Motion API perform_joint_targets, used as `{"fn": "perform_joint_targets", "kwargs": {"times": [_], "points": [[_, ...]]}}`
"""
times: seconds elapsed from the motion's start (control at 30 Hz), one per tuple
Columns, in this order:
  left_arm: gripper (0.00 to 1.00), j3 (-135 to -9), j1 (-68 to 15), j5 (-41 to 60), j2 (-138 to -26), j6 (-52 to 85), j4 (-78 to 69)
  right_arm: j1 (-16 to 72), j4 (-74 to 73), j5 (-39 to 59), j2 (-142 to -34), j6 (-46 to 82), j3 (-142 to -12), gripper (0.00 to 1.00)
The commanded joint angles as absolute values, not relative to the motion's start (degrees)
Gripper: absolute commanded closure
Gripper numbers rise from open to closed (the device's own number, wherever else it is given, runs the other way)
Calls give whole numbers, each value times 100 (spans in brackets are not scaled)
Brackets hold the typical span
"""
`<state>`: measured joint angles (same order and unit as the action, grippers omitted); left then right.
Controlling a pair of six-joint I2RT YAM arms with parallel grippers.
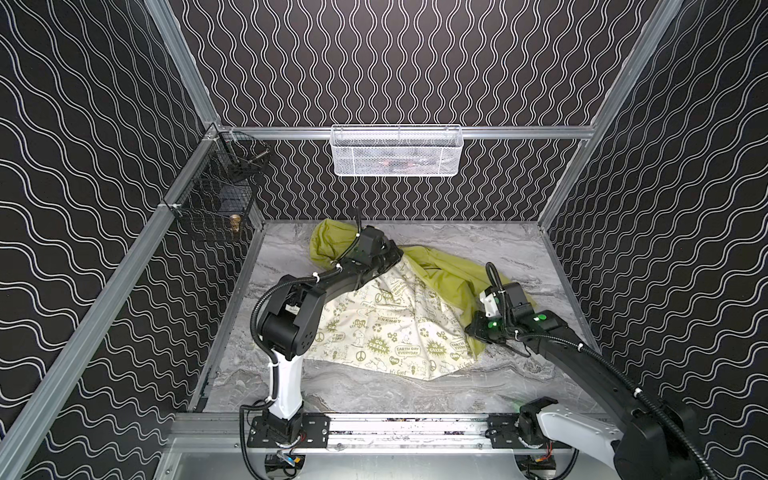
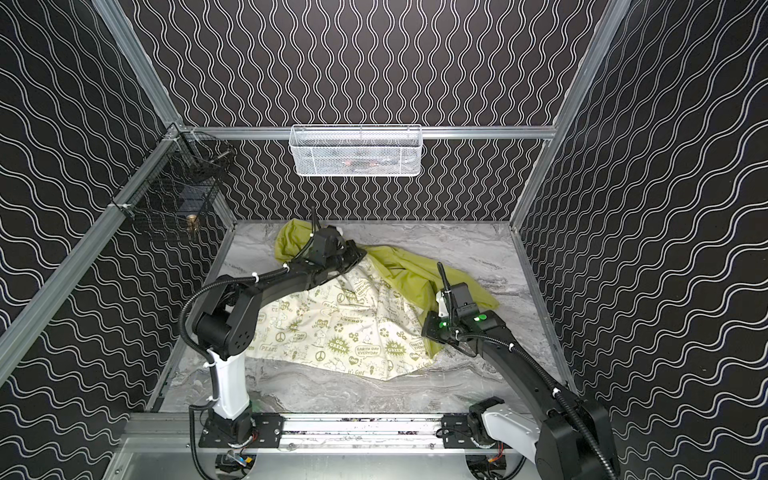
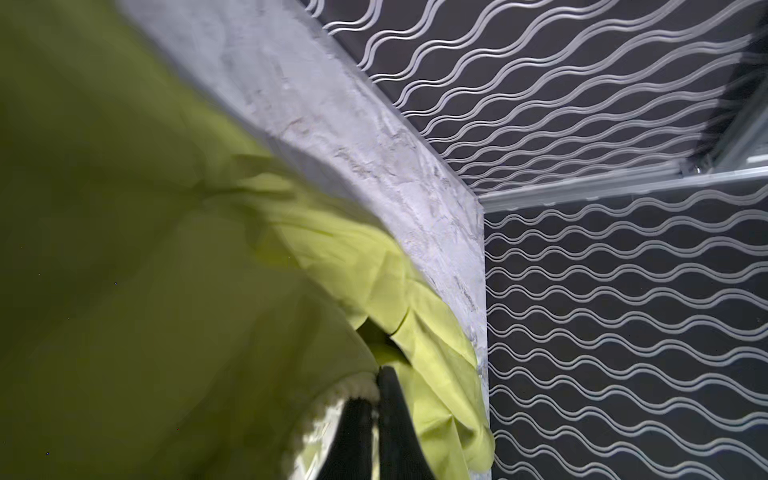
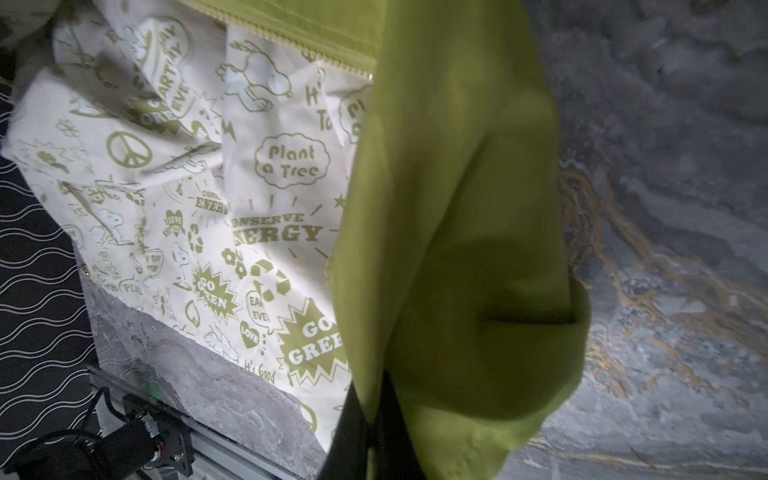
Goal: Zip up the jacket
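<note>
We see the jacket [image 1: 399,328] [image 2: 345,328] lying open near the middle of the table [image 1: 374,395], its cream printed lining [image 1: 386,332] facing up. Green outer cloth bunches from 11 o'clock round to 3 o'clock. In the right wrist view, a row of pale teeth from the zipper [image 4: 291,41] runs along a green edge of the jacket [image 4: 457,208] with nothing joined to it.

The left gripper [image 1: 395,254] [image 2: 358,254] sits at the jacket's 12 o'clock side. In the left wrist view, the left gripper [image 3: 376,384] has its black fingers [image 3: 395,424] pressed together on a pale bumpy edge of the jacket [image 3: 166,291], so it is closed and has hold of the garment.

The right gripper [image 1: 473,332] [image 2: 428,329] is at the jacket's 4 o'clock edge. In the right wrist view, the right gripper [image 4: 372,395] has its fingers [image 4: 353,432] clamped tight on a fold of green cloth, which is lifted off the table.

A white basket [image 1: 395,151] hangs on the wall at 12 o'clock. A black wire basket hangs at 10 o'clock.
</note>
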<state>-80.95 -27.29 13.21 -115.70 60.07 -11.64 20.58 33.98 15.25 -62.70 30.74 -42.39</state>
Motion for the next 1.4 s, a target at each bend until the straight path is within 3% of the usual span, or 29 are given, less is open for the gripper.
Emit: {"fn": "perform_joint_targets", "kwargs": {"times": [0.0, 0.43, 0.83, 0.97, 1.13, 1.2, 1.3, 1.37], "points": [[100, -8688, -2699, 1604, -11865, 5665, -861, 2061, 3688, 1604, -6129, 2907, -4470, 100], [100, -10473, -2453, 1725, -13283, 5757, -1429, 2061, 3588, 3718, -6125, 2177, -4612, 99], [100, -11829, -2250, 1847, -14468, 6173, -1677, 2320, 2662, 4313, -6971, 2360, -4079, 96], [100, -12052, -2228, 1838, -14676, 6108, -1444, 2717, 2147, 4326, -7435, 2700, -4008, 90], [99, -11902, -2206, 1839, -14774, 6177, -1533, 3081, 1749, 4274, -8039, 2961, -4034, 73], [92, -11858, -2197, 1867, -14775, 6161, -1547, 3150, 1714, 4274, -8159, 2964, -4047, 67], [64, -11865, -2180, 1932, -14753, 6115, -1526, 3145, 1811, 4175, -8158, 2930, -4063, 58], [52, -11861, -2173, 1951, -14680, 6040, -1496, 3141, 1966, 4058, -8074, 2884, -4129, 52]]}}
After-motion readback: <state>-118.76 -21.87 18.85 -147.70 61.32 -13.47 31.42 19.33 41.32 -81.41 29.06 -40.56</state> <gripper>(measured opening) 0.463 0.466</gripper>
